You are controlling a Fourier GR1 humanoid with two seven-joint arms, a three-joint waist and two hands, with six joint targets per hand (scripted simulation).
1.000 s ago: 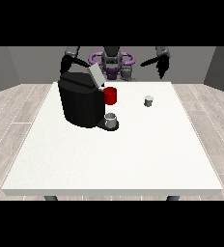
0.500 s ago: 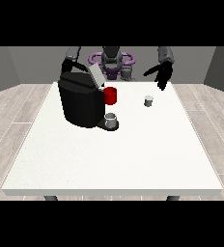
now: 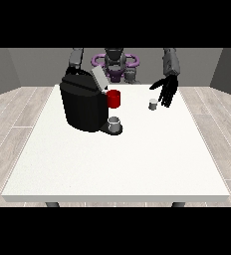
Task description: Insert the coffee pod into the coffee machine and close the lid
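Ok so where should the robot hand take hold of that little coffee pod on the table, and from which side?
Probably round its side wall, coming down from above. The coffee pod stands upright and alone on the white table, a short round shape with bare table around it. The robot hand at the view's right hangs beside it, fingers straight and pointing down.

Just one view, front-on, from across the worktop (image 3: 112, 164), facing the robot (image 3: 115, 62). Set high, tilted down over the white top, near edge low in frame, far edge up by the torso. Far enough back to take in the whole top, wood-plank floor on both sides, grey walls behind. Coffee machine (image 3: 82, 104) left of centre, hand at the view's right (image 3: 166, 90) reaching towards the lens. No second view to share any ground with.
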